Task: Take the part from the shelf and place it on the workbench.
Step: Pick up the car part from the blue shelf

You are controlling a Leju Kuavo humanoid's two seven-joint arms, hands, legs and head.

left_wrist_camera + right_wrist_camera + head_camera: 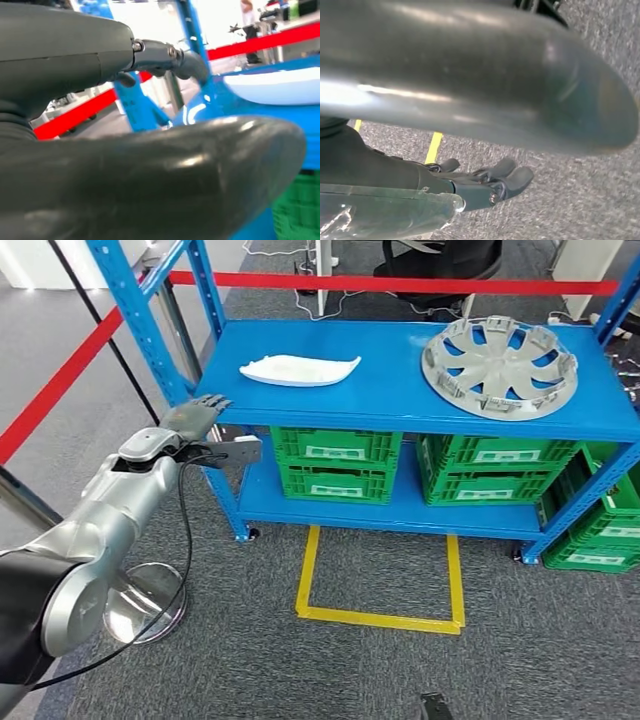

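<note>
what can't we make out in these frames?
- Crates, head view: contents hidden under the shelf top.
- White part, left wrist view: cut off at the edge.
- Right hand, right wrist view: thumb blurred, covers much of the floor.

A blue metal shelf (392, 405) is seen standing on grey carpeted floor (249, 660). On its top board, a long white moulded part (300, 369) is laid towards the left, and a silver wheel cover (499, 366) is laid flat at the right, well apart from it. On the lower board, two stacks of green crates (336, 463) (490, 469) are set side by side. More green crates (600, 520) are placed on the floor at the right end. A yellow taped outline (380, 617) is marked on the floor in front of the shelf.
</note>
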